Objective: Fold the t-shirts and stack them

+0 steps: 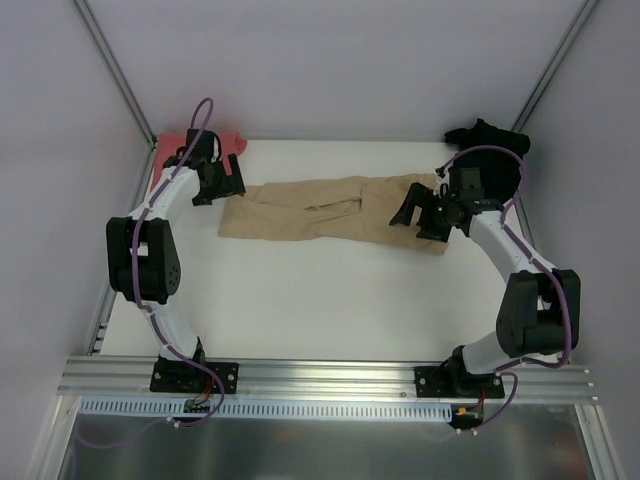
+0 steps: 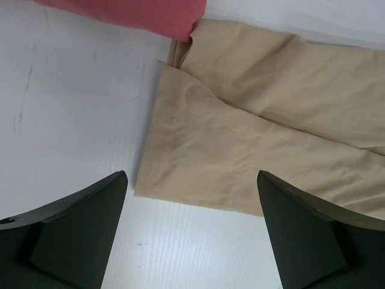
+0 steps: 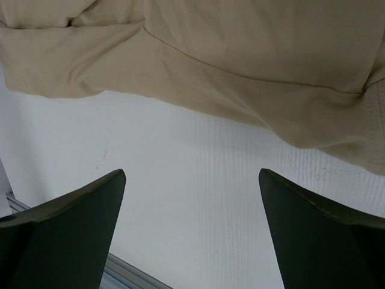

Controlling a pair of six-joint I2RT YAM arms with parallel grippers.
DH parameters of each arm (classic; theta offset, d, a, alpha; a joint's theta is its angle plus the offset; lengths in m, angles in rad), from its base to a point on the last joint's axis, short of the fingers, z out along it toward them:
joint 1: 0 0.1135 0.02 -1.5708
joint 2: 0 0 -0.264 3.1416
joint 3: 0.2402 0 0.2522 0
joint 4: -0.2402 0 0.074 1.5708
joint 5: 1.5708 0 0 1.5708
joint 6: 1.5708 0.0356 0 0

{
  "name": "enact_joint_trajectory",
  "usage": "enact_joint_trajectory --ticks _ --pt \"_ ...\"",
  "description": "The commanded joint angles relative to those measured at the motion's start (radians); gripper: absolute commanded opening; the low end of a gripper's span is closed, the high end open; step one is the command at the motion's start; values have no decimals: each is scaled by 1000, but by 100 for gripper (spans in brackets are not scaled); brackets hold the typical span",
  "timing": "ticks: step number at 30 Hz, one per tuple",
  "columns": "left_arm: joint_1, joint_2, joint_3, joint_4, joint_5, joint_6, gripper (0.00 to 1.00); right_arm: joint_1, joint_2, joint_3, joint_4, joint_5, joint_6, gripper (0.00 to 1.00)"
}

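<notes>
my left hand (image 2: 191,174) and right hand (image 3: 192,171) hang released, empty, one over each end of the tan trousers (image 1: 335,210), probably set to fold them across.

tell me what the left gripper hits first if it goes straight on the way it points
Probably the tan trousers, whose end lies straight ahead of the left gripper; depth is unclear.
</notes>
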Motion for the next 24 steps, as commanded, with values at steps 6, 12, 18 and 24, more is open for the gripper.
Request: enact_joint_trajectory --ticks 6,12,18,24 --pt "8 38 -31 -12 137 -42 92 5 37 56 49 -22 1 100" --pt "8 37 -92 3 201 -48 93 6 211 99 63 15 7 100" --pt "8 86 -89 0 235 -57 93 -5 332 125 73 79 38 99" --pt "8 156 -78 -15 257 -71 94 -23 409 180 60 118 57 100"
